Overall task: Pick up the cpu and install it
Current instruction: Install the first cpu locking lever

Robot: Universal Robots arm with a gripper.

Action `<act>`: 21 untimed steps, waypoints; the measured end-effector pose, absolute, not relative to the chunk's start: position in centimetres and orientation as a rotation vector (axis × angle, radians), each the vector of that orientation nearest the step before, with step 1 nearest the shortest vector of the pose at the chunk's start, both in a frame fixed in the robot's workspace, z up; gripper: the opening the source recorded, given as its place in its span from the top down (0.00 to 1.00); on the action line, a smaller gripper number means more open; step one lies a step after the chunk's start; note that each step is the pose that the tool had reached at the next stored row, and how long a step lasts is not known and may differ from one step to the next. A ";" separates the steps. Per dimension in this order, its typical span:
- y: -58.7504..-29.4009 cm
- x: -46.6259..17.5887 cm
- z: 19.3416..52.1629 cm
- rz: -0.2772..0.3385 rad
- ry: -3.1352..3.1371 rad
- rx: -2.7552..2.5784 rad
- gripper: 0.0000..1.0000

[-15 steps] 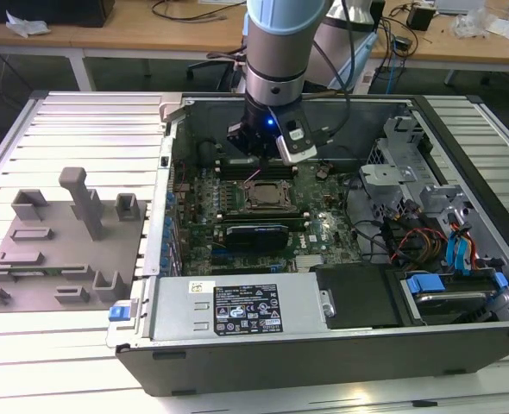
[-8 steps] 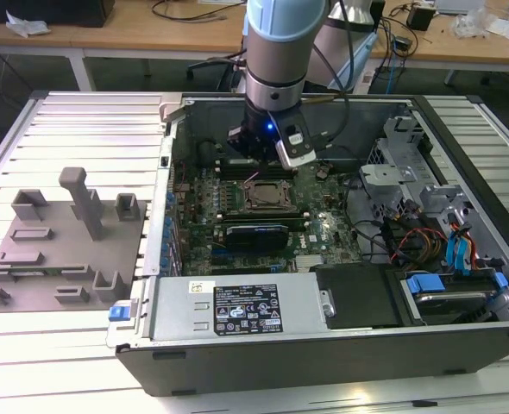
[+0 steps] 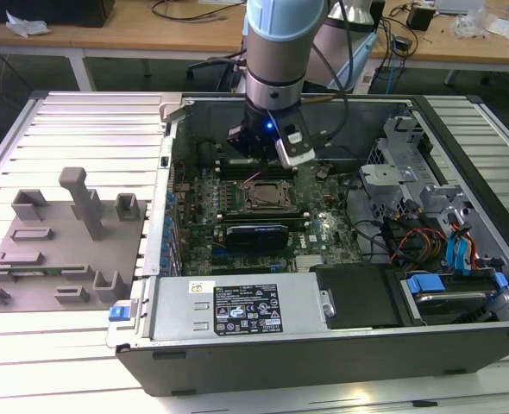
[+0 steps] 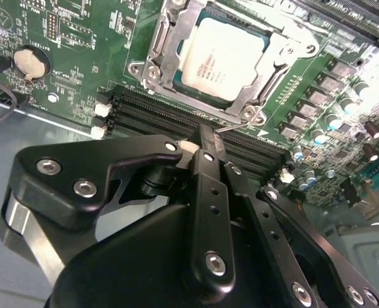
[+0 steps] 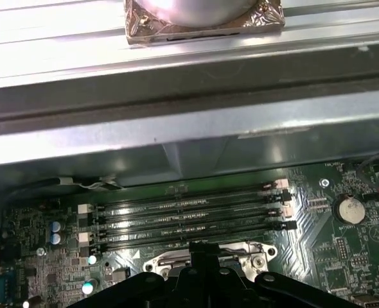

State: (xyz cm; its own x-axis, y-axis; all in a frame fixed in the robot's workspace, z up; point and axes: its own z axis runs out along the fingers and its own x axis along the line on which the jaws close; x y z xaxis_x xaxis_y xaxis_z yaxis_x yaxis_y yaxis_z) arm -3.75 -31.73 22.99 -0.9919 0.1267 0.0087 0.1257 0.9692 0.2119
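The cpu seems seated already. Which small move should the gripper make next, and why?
Probably a small move down at the socket's lever: the pale silvery square cpu lies flat inside the metal-framed socket, and the black gripper hangs close beside it, not holding it.

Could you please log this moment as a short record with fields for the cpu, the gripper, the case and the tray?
cpu: cpu lies flat in the socket on the green motherboard, pale top up
gripper: gripper low over the memory slots beside the socket, carrying nothing
case: open computer case on the slatted table
tray: grey tray on the exterior view's left, outside the case
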 end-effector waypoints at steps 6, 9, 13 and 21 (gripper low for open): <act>-31.5 -3.8 22.4 0.334 3.104 0.198 0.89; -31.5 -3.8 22.1 0.334 3.083 0.193 0.89; -31.5 -3.7 22.0 0.334 3.064 0.188 0.89; -31.5 -3.8 21.8 0.333 3.036 0.182 0.89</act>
